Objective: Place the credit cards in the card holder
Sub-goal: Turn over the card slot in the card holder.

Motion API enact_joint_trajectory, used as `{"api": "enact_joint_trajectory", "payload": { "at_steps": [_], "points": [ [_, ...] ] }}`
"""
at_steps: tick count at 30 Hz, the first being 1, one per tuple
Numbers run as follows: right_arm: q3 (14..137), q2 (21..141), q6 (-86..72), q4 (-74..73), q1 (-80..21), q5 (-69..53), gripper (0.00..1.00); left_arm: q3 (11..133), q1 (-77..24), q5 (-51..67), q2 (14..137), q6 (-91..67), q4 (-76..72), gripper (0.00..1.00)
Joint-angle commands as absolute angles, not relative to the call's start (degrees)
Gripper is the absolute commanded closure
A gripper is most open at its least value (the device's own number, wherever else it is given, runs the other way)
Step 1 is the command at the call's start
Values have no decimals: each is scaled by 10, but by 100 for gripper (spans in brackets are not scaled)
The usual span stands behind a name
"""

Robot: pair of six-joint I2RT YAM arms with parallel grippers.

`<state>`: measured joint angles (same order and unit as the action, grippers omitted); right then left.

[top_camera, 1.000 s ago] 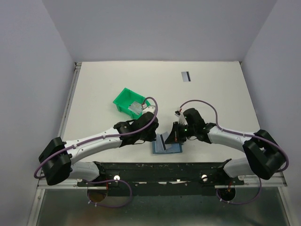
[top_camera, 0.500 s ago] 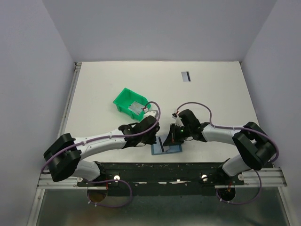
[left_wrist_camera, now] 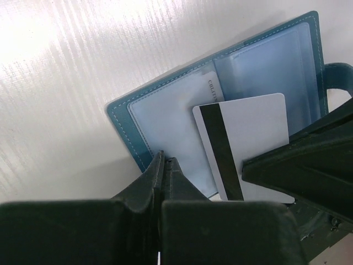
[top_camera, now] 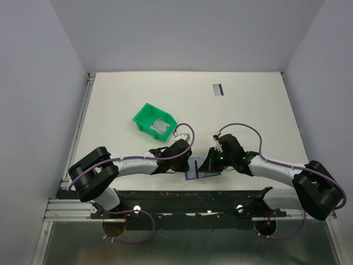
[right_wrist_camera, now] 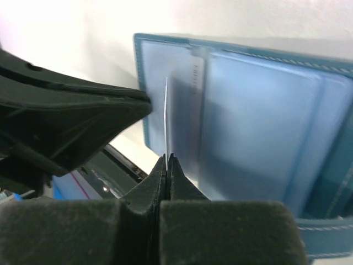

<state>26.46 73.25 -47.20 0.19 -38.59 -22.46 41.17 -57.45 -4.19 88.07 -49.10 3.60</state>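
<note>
Card holder lay open, light-blue inside facing up, on the white surface. In the top view it sat close to the near edge, between your two arms. Its closing tab stuck out on one side. A pocketed card sat under the clear sleeve with some print showing at its end.

Your right claw was pressed together, pinching the striped card by one edge. You held that card tilted up over the holder's open face, dark stripe towards the left wrist camera. Its far edge was down at the sleeve beside the pocketed one, but I could not tell whether it had entered a pocket.

Your left claw was pressed together too, tips right at the holder's outer rim. I could not tell whether it nipped the cover or only touched it. The two claws were near each other but apart.

Green bin sat behind and left of the holder, well apart, with a pale flat piece inside, too small to identify. You had a far card lying flat towards the back of the surface.
</note>
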Motion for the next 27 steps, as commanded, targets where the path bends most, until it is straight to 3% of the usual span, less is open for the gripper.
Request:
{"api": "enact_joint_trajectory", "payload": {
  "at_steps": [1,27],
  "points": [
    [241,714,-490,-29,-388,-164,100,387,-575,-31,899,-493,64,100],
    [287,731,-371,-124,-353,-168,100,385,-575,-33,897,-493,69,100]
  ]
}}
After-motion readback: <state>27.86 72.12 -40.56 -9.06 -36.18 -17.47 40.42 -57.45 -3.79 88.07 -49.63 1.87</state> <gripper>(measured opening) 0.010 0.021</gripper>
